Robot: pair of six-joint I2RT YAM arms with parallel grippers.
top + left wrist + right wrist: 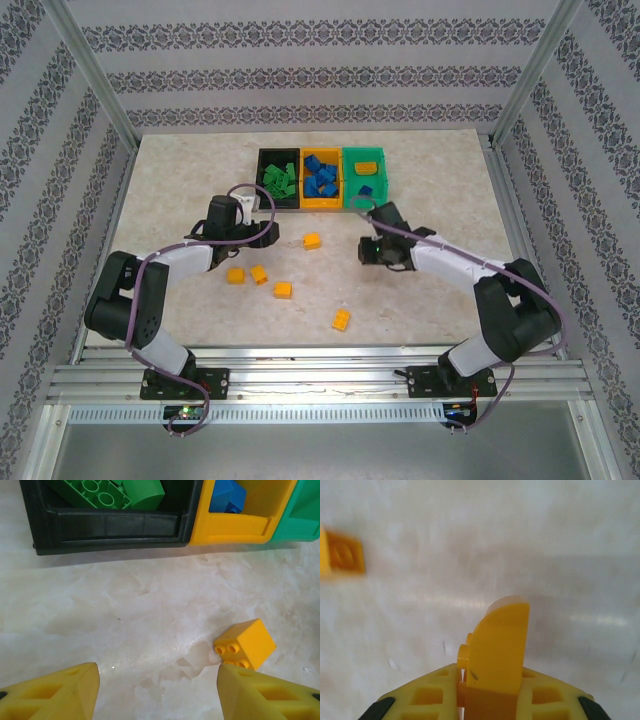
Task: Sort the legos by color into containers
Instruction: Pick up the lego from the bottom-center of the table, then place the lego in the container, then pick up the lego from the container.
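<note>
Left gripper (157, 675), in front and left of the yellow-orange plastic bin (322, 203), gapes wide and empty beside a yellow-orange studded cube brick (245, 644). Right gripper (490, 685), in front and right of that bin, clamps a rounded yellow-orange brick (500, 645). Four loose yellow-orange bricks (283, 290) lie farther out from it.

A: What sort of place is shown?
B: Prob. a robotics lab, i.e. a test cell. A marble-look table (180, 180) is boxed in by alu. frame posts (95, 75) & patterned backdrop panels (320, 60).
A: What else can be cited?
B: A left arm (140, 290) & a right arm (500, 300) are bolted to slotted rails (330, 372) at the near edge, w/ purple cables (245, 185) left exposed along them.
</note>
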